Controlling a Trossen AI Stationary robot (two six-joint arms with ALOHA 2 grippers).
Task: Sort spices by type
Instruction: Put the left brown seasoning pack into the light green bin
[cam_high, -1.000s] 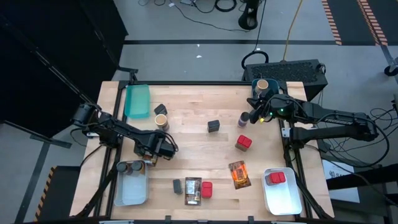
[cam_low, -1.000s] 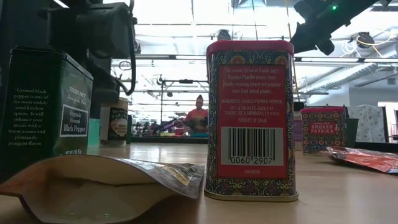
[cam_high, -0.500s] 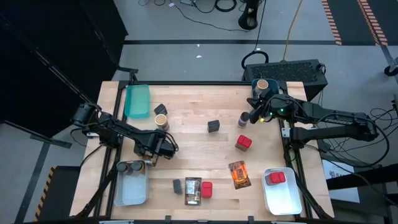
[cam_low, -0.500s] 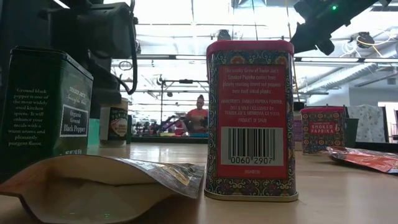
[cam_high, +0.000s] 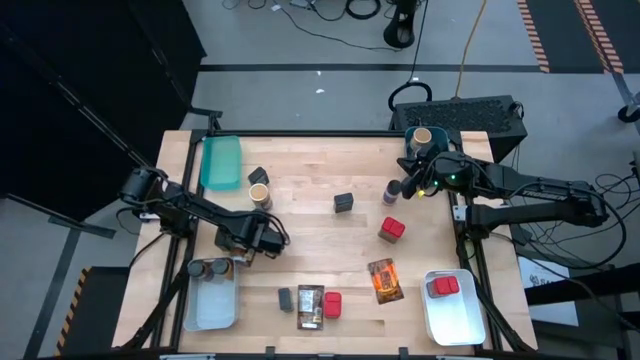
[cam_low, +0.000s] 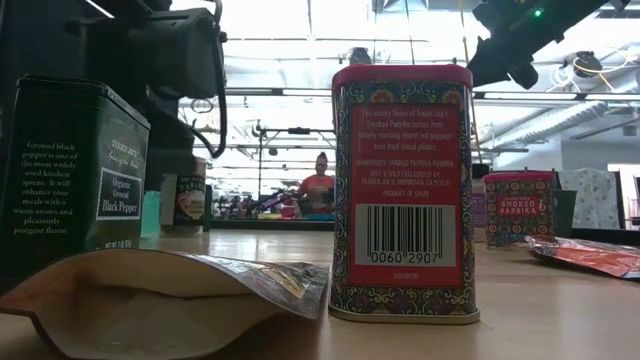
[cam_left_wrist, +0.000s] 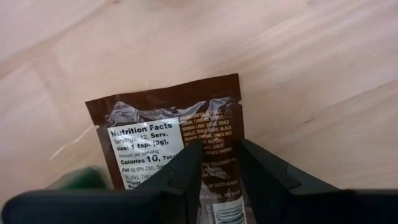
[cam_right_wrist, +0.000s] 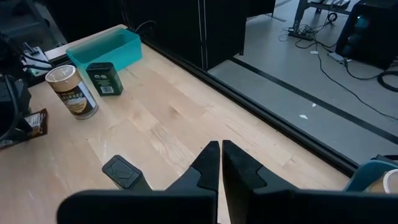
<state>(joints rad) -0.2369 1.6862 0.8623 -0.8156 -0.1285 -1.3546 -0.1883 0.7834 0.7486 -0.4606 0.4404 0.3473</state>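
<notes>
Near the clear bin (cam_high: 210, 305), my left gripper (cam_left_wrist: 217, 163) is part open over a brown packet (cam_left_wrist: 168, 127); right gripper (cam_right_wrist: 221, 152) idles closed.

I count three red tins: one (cam_high: 391, 229) in the middle of the table, one (cam_high: 332, 304) near the front edge, and one (cam_high: 443, 286) in the white bin (cam_high: 452, 324). I see two tan round jars: one (cam_high: 260, 195) by the teal bin (cam_high: 221, 162), one (cam_high: 422, 136) in the far right corner. I can see three packets (cam_high: 385, 280) (cam_high: 310, 306) (cam_left_wrist: 180, 127). There are two arms.
</notes>
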